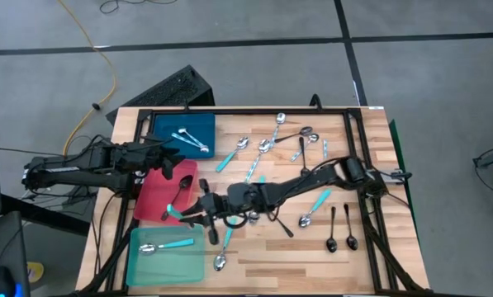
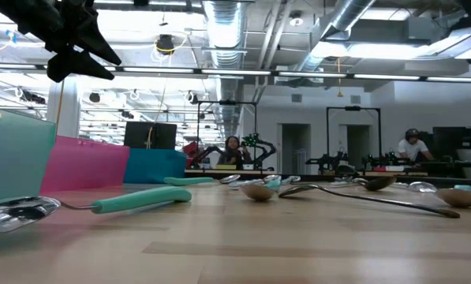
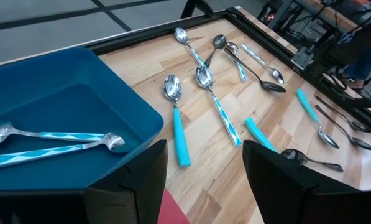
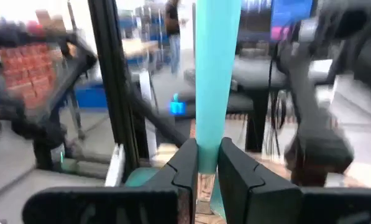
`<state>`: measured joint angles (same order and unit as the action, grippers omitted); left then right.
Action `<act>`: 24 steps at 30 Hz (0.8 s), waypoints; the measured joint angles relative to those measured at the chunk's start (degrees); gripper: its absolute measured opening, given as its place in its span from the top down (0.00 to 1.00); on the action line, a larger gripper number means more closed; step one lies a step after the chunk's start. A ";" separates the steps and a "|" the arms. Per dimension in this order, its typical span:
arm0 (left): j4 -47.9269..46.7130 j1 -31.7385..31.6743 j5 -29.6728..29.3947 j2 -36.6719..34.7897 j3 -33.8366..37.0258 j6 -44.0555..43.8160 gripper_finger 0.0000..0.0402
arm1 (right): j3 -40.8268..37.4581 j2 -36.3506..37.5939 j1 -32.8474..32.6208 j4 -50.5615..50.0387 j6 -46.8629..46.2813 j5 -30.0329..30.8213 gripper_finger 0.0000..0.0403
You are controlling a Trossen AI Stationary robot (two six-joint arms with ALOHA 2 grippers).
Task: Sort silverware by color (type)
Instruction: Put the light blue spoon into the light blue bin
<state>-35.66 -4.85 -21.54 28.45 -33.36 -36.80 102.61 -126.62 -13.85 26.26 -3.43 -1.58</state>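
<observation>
My right gripper (image 1: 187, 214) reaches far toward the table's left. It is shut on a turquoise-handled spoon (image 1: 173, 212) over the near edge of the red tray (image 1: 157, 196), just beyond the teal tray (image 1: 168, 262). My left gripper (image 1: 170, 158) hovers open between the blue tray (image 1: 168, 125) and the red tray; its fingers (image 3: 149, 168) touch nothing. Two patterned-handle spoons (image 3: 45, 144) lie in the blue tray. One turquoise-handled spoon (image 1: 168, 245) lies in the teal tray, and a black spoon (image 1: 182, 186) in the red tray. My right gripper pinches the spoon's turquoise handle (image 4: 209, 134) between its two fingers (image 4: 186, 163), which lie across it. The handle runs on well beyond the fingertips (image 4: 216, 56). The spoon's bowl is hidden below the fingers. In the high view the spoon appears lifted off the trays.
Loose spoons lie scattered over the table's middle and right: turquoise-handled ones (image 1: 227, 159) (image 1: 319, 202), silver ones (image 1: 267, 144) (image 1: 220, 262), and two black ones (image 1: 341, 239) near the right near corner. A black frame (image 1: 362, 124) borders the table. People sit far off in the room (image 2: 413, 146).
</observation>
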 joint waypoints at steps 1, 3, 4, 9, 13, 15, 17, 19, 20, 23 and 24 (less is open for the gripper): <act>0.00 -0.02 0.02 0.00 0.00 0.01 0.52 | 1.85 -1.77 -0.21 0.43 0.10 -0.16 0.84; 0.01 -0.02 0.06 0.00 0.00 0.04 0.52 | 4.69 -4.09 -0.39 0.83 0.10 -0.90 0.84; 0.02 -0.02 0.06 0.00 0.00 0.05 0.52 | 5.51 -4.34 -0.46 -0.08 -0.24 -2.24 0.84; 0.00 -0.01 0.10 0.00 0.00 0.09 0.52 | 9.44 -6.82 0.17 -1.94 -1.98 -5.42 0.84; 0.00 -0.01 0.10 0.00 0.00 0.13 0.52 | 10.90 -9.56 0.59 -4.63 -2.36 -6.12 0.84; -0.02 -0.02 0.12 0.00 0.00 0.13 0.52 | 12.01 -10.88 0.55 -5.60 -2.69 -7.24 0.84; -0.01 0.00 0.13 0.00 0.00 0.13 0.52 | 13.54 -12.78 0.35 -4.44 -2.88 -7.35 0.84; 0.03 0.00 0.13 0.00 0.00 0.15 0.52 | 14.64 -13.59 0.29 -5.38 -4.04 -7.50 0.84; 0.02 0.00 0.13 0.00 0.00 0.15 0.52 | 15.05 -14.42 0.14 -5.74 -4.10 -7.58 0.84; 0.03 0.00 0.15 0.00 0.00 0.15 0.52 | 16.22 -16.10 0.08 -5.63 -4.32 -7.65 0.84; 0.06 0.00 0.13 0.00 0.00 0.15 0.52 | 16.37 -16.40 0.02 -5.75 -4.34 -7.70 0.84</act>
<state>-35.60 -4.84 -21.41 28.45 -33.36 -36.64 118.98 -143.03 -13.83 20.51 -7.77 -9.28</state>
